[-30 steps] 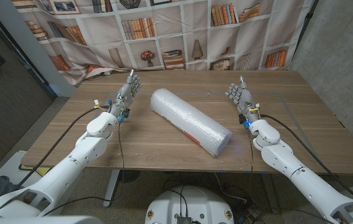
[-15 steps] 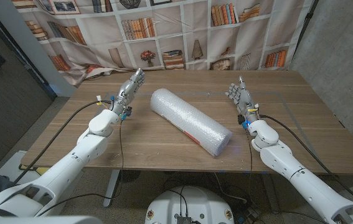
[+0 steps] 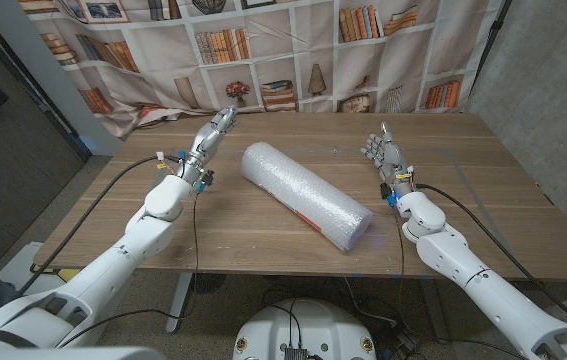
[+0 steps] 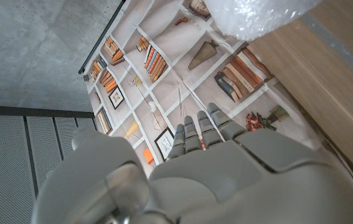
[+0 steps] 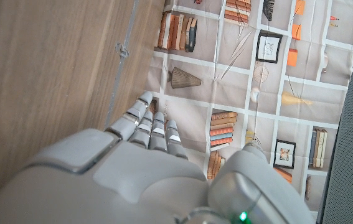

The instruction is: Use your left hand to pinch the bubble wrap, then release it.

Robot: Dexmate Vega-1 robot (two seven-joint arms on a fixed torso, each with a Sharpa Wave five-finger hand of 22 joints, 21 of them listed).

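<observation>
Wooden table (image 3: 483, 200) first, running the full width of the head view under a printed bookshelf backdrop (image 3: 293, 50). On it, near the middle, lies the bubble wrap (image 3: 305, 193) — 1 thick roll on its side, its long axis running diagonally from the far end on the robot's left to the near end on its right.

Next down in size, the 2 hands. Both are empty. The left hand (image 3: 212, 138) is raised just off the roll's far-left end, fingers extended close together and pointing away toward the backdrop, touching nothing; in the left wrist view the roll's end (image 4: 257, 15) shows beyond the fingertips. The right hand (image 3: 382, 151) stands upright well apart from the roll's near end, fingers loosely spread, nothing in them.

The turning relation: the roll lies to the inner side of the left hand, its far end the nearest part. My judgement — the pinch has not yet begun, and the left hand needs to swing inward and open thumb against fingers over that end.
</observation>
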